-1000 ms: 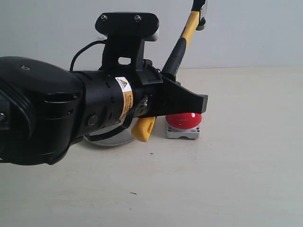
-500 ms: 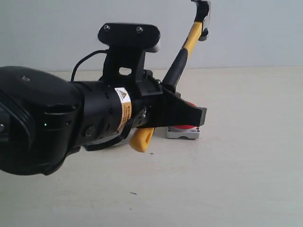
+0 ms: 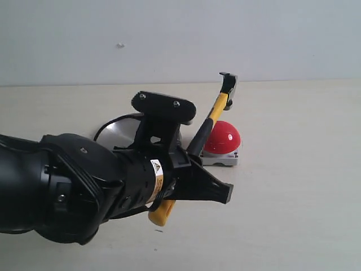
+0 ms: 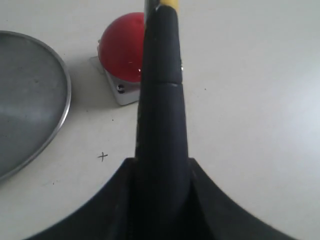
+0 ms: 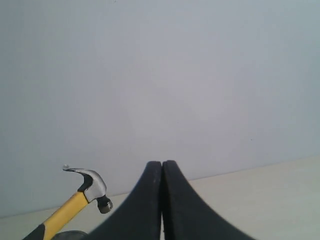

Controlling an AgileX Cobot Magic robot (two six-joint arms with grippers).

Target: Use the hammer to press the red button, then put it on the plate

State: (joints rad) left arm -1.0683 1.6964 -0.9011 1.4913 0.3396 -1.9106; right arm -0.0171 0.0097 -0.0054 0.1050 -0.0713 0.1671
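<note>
My left gripper [image 3: 204, 176] is shut on the black grip of the hammer [image 3: 219, 105], and the handle slants up and away from it. The dark steel head [image 3: 228, 83] hangs just above and behind the red button [image 3: 223, 136], apart from it. The handle's yellow end [image 3: 161, 212] sticks out below the gripper. In the left wrist view the hammer [image 4: 161, 75] runs from the gripper [image 4: 160, 162] across the red button [image 4: 122, 47]. Left of the button lies the silver plate [image 3: 117, 133], also visible from the left wrist as plate [image 4: 30, 100]. My right gripper [image 5: 162, 163] is shut and empty, with the hammer's head [image 5: 93, 186] off to its side.
The beige tabletop [image 3: 293, 197] stretches right of and in front of the button. A plain pale wall [image 3: 180, 39] stands behind the table. A small pencilled cross [image 4: 102, 156] marks the table between plate and button.
The left arm has dropped lower and tipped the hammer forward. Its head has come down from the top of the view to just above the button. Plate and button now show more fully.
</note>
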